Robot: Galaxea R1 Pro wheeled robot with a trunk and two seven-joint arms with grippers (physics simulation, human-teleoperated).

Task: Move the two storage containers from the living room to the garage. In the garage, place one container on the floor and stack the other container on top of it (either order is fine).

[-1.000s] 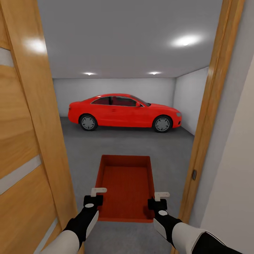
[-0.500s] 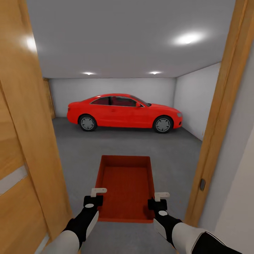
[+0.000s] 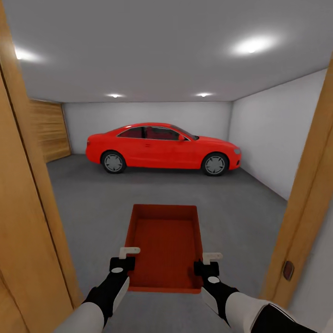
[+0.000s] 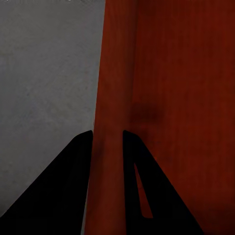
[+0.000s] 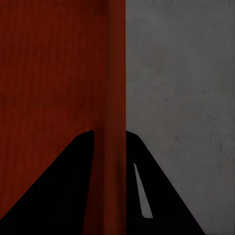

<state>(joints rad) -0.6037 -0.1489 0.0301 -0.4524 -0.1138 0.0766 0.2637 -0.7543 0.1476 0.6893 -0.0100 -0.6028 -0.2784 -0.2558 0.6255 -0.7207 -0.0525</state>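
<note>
Between the two wooden door posts [image 3: 32,222] I am looking into the garage, with one storage box [image 3: 164,245] carried out in front of me, level and lengthwise, above the dark grey floor [image 3: 97,203]. My left gripper [image 3: 124,259] is pinched on the box's left wall near the end closest to me, and my right gripper [image 3: 208,262] is pinched on the right wall at the matching spot. From the left wrist camera I see the orange-red wall [image 4: 110,122] running straight between the two dark fingers [image 4: 58,196], one finger outside over the grey concrete and one inside over the box's bottom. From the right wrist camera the picture is mirrored: the box wall [image 5: 113,122] sits between the fingers [image 5: 161,196], with the box's inside on one side and the floor [image 5: 181,88] on the other. Ahead, a red car [image 3: 162,148] stands side-on against the pale back wall [image 3: 148,113], well apart from the box. A wooden panel [image 3: 48,134] covers the far left wall, and round lights [image 3: 252,45] glow in the ceiling.
</note>
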